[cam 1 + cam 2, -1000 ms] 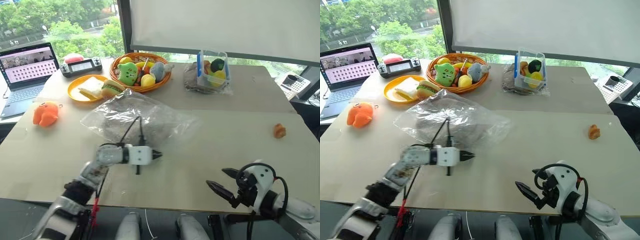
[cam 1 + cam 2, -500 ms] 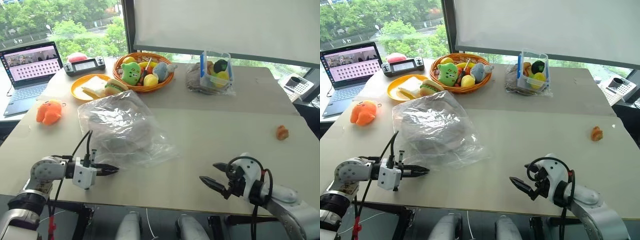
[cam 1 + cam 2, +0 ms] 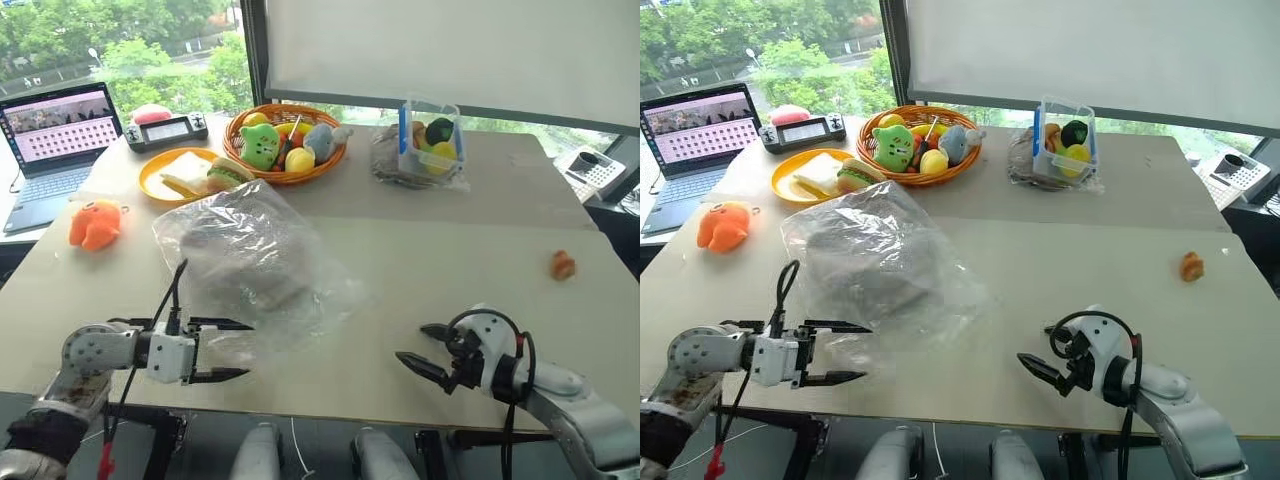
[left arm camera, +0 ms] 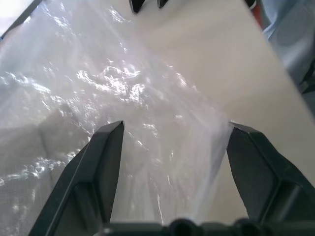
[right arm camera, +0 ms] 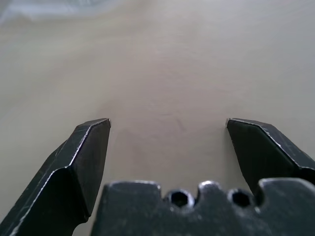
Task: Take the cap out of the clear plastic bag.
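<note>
at the near left edge of the tabletop [image 3: 430,250], the left end effector [image 3: 232,350] has its two black fingers spread wide at the near edge of the clear plastic bag [image 3: 250,255], with a fold of the film lying between them in the left wrist view and nothing clamped. the cap [image 3: 235,262] lies inside the bag as a grey mound near its middle. near the front right edge, the right end effector [image 3: 425,350] is spread wide and empty over bare tabletop, well apart from the bag.
</note>
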You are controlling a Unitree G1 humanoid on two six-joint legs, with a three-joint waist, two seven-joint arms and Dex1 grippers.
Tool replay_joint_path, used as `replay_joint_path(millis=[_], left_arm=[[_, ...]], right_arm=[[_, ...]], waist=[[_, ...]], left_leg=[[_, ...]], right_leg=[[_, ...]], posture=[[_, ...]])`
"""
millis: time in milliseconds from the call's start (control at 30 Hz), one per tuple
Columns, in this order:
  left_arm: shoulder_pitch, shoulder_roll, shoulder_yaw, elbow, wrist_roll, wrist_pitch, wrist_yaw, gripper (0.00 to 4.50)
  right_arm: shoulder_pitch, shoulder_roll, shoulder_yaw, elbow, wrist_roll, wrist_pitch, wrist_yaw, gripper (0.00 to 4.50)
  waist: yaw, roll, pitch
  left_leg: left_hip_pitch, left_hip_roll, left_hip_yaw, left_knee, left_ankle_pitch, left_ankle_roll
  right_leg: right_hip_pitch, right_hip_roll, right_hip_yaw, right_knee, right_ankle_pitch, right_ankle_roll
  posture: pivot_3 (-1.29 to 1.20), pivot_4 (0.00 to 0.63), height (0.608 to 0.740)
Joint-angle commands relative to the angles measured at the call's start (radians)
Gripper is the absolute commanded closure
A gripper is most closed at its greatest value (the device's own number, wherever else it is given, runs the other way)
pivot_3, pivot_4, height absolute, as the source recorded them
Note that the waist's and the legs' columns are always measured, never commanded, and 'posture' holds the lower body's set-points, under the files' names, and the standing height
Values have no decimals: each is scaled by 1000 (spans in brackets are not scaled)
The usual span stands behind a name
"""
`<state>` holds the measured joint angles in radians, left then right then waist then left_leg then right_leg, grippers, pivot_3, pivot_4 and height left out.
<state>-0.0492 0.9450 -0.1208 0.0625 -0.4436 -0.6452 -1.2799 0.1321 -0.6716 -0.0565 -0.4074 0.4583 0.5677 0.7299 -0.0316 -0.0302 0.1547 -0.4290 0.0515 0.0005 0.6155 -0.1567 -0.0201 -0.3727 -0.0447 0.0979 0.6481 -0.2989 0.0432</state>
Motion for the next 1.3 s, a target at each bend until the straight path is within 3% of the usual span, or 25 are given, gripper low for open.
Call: replay_joint_path(millis=[33,267,467,633,833,1033,1100,1200,1300], left_arm=[[50,36,79,-241,-109,193,90,1113],[87,-35,106,-417,-24,460,307,1113],[107,-167,18,-398,218,516,440,1113],[95,-219,-12,-331,267,490,430,1113],[88,-274,-28,-221,422,392,511,1113],[80,-277,30,-174,435,363,557,1113],[76,-273,37,-194,418,401,549,623],[70,-274,40,-221,399,458,538,623],[60,-280,45,-249,383,514,535,1321]], right_arm=[[-21,6,1,29,-5,-35,26,0],[-55,15,18,67,-17,-51,49,0],[-48,-9,-14,44,-1,-34,69,0],[-35,-26,-31,31,4,-26,70,0],[-17,-32,-44,4,14,-13,59,0],[0,-27,-51,-27,19,2,44,0],[3,-22,-50,-37,19,6,38,0],[5,-17,-50,-52,23,6,36,0],[10,-11,-62,-111,70,-19,70,0]], waist=[[-4,0,0],[-10,-1,1],[-9,-2,1],[-6,-2,1],[-5,-2,1],[-4,-2,1],[-5,-2,1],[-5,-2,1],[-5,-2,1]], left_leg=[[0,0,0,0,0,0],[5,0,1,0,0,0],[4,-1,1,0,0,0],[4,-1,1,0,0,0],[3,-1,1,0,0,0],[4,-1,1,0,0,0],[4,-1,1,0,0,0],[4,-1,1,0,0,0],[3,-1,1,0,0,0]], right_leg=[[1,0,0,0,0,0],[3,0,1,0,-3,5],[3,0,2,0,-3,5],[2,1,1,0,-3,4],[2,0,2,0,-2,3],[2,0,2,0,-1,2],[2,0,2,0,-1,3],[2,0,2,0,-1,3],[2,0,1,0,-1,3]], posture=[[0,150,740],[0,150,740],[0,150,740],[0,150,740],[0,150,740],[0,150,740],[0,150,740],[0,150,740],[0,150,740]])
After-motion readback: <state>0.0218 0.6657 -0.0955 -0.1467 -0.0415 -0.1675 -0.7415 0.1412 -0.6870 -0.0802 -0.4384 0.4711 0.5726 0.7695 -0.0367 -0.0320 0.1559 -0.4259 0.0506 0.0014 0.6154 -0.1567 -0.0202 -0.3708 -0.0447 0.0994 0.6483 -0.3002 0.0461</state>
